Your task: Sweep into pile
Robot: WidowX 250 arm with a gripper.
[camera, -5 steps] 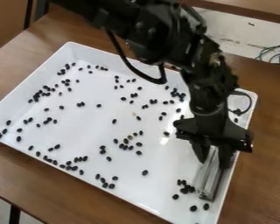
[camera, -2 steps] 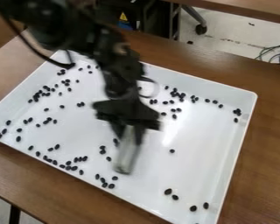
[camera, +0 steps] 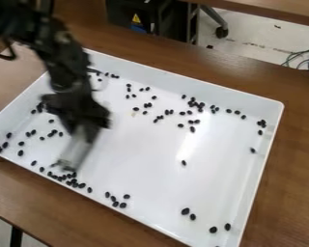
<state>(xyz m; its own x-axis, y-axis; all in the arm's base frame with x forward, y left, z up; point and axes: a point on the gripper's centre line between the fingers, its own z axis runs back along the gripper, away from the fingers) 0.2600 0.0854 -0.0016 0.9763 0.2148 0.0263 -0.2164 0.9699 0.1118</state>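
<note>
In the camera view, my hand (camera: 84,131) is at left of the frame, tilted, above a white tray (camera: 137,164), with a silver metal bar (camera: 79,147) pinched between its two fingers. The bar slants down and to the left, its lower end just beside a row of black beans (camera: 81,185) near the tray's lower-left wall; blur hides whether the two touch. My black arm (camera: 65,58) enters from the upper left, over the tray's corner.

The beans lie scattered in the tray, not in a single pile. The row by the bar is among the densest groups, with a small cluster to its right in the lower middle of the frame. Others are strewn along the left side, around my hand and across the upper middle. A few sit apart at lower right, some lie near the right wall, and a lone bean rests right of center. A pale speck (camera: 133,114) lies among those at upper middle.

The tray rests on a brown wooden desk (camera: 302,144). Behind it, at upper right, are a pale floor (camera: 254,41), a caster (camera: 221,32) and loose cables (camera: 300,57).
</note>
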